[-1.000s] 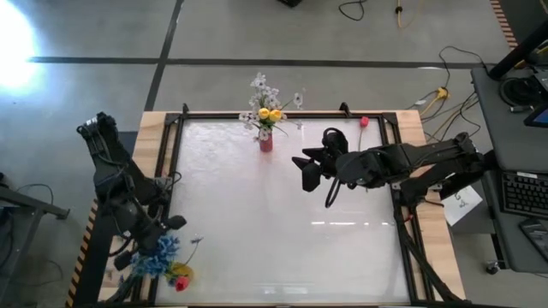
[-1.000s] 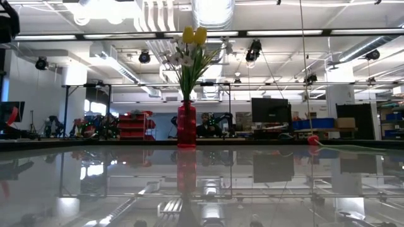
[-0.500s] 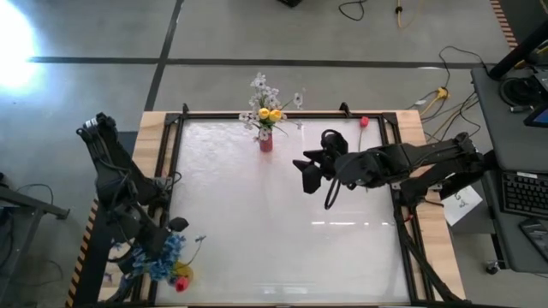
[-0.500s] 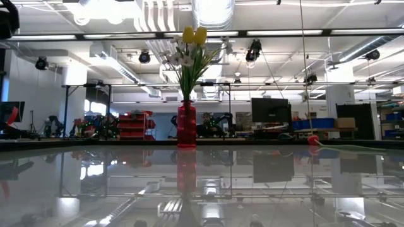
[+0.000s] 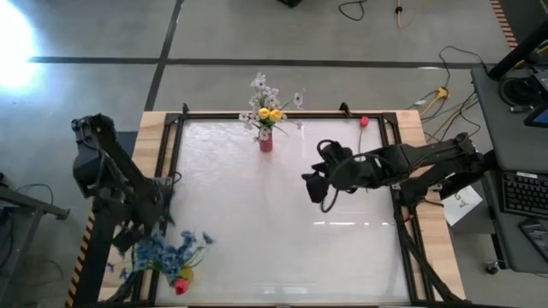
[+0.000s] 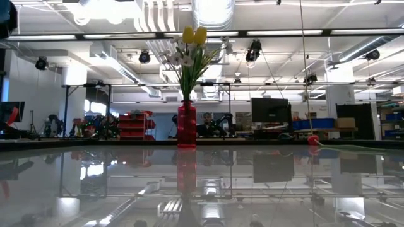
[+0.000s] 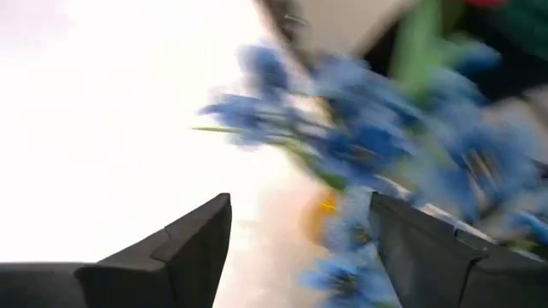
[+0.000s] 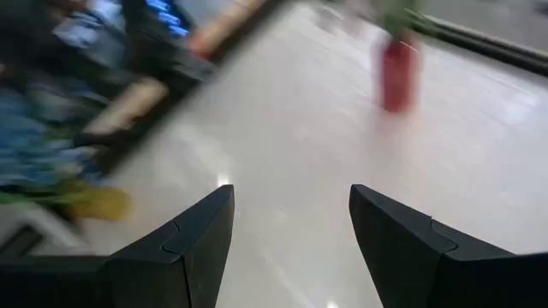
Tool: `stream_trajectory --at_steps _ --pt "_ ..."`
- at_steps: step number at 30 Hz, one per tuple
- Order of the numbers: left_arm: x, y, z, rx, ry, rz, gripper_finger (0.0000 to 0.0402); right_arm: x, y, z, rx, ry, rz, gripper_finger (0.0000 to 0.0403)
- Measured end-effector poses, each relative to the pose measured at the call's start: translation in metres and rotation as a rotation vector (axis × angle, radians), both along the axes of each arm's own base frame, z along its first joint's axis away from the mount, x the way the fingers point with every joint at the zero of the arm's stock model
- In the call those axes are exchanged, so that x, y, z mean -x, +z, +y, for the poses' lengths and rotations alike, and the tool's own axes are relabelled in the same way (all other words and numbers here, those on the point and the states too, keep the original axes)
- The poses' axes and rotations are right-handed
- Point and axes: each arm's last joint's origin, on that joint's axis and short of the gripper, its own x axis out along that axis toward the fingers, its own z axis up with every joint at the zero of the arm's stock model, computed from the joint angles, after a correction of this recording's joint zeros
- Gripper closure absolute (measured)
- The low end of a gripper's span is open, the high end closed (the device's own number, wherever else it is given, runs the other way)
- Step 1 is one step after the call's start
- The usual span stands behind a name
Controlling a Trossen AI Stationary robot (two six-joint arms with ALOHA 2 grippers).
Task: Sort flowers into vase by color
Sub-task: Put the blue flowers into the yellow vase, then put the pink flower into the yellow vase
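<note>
Left gripper point(image 7: 300, 248) is now seen spread wide, nothing held; the blue clusters point(image 5: 167, 252) have been dropped back by the table's near-left corner, not vased. Right gripper point(image 8: 291, 231), also parted and empty, has been drawn slightly back mid-table.

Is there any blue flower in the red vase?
No, the red vase holds only yellow buds and white sprays; the blue flowers lie at the table's corner.

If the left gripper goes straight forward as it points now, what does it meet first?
Most likely the blue flowers: they lie right ahead of the open left gripper, nothing between, though depth is hard to judge.
</note>
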Motion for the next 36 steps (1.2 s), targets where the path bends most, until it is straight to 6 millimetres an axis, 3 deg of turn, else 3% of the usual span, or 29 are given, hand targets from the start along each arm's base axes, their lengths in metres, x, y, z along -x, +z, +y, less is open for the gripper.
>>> stream_trajectory --at_steps 5,9,15,21,27,31,36 --pt "0.001 0.026 0.024 -0.036 0.202 -0.157 0.0149 0.016 -0.040 -0.005 -0.043 -0.183 0.227 0.0179" --pt "-0.009 0.025 0.030 -0.027 0.311 -0.245 0.0166 0.025 -0.074 -0.007 -0.053 -0.254 0.343 0.0179" --pt "-0.059 0.000 0.030 -0.005 0.404 -0.333 0.0188 0.054 -0.124 -0.022 -0.086 -0.374 0.469 0.0179" --pt "-0.109 0.008 0.068 0.007 0.678 -0.495 0.0192 0.087 -0.160 -0.038 -0.086 -0.438 0.540 0.0179" --pt "-0.158 -0.003 0.108 0.046 0.844 -0.527 0.0192 0.122 -0.190 -0.057 -0.125 -0.494 0.647 0.0179" --pt "-0.182 -0.016 0.121 0.051 0.905 -0.512 0.0192 0.134 -0.209 -0.066 -0.156 -0.522 0.647 0.0179" --pt "-0.200 -0.031 0.126 0.107 0.982 -0.467 0.0192 0.130 -0.234 -0.072 -0.213 -0.499 0.571 0.0187"
